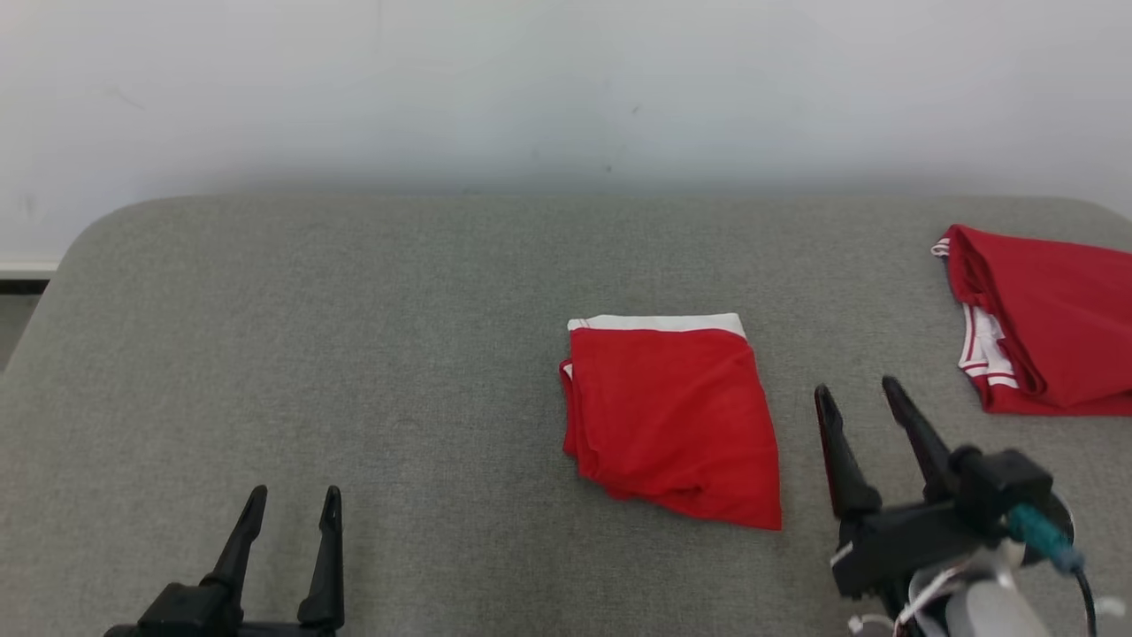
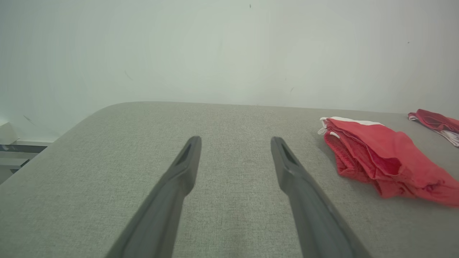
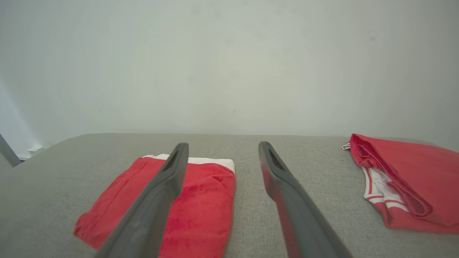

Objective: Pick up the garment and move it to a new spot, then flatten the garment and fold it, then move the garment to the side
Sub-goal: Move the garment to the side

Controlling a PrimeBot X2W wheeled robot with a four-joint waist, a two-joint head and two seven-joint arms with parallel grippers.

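Head view: folded garment [image 1: 672, 416] just left of right tool [image 1: 855, 387]

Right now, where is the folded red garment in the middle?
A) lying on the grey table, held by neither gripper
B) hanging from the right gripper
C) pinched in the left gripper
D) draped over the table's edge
A: the folded red garment lies flat on the grey table, with the left gripper and right gripper both open and empty beside it.
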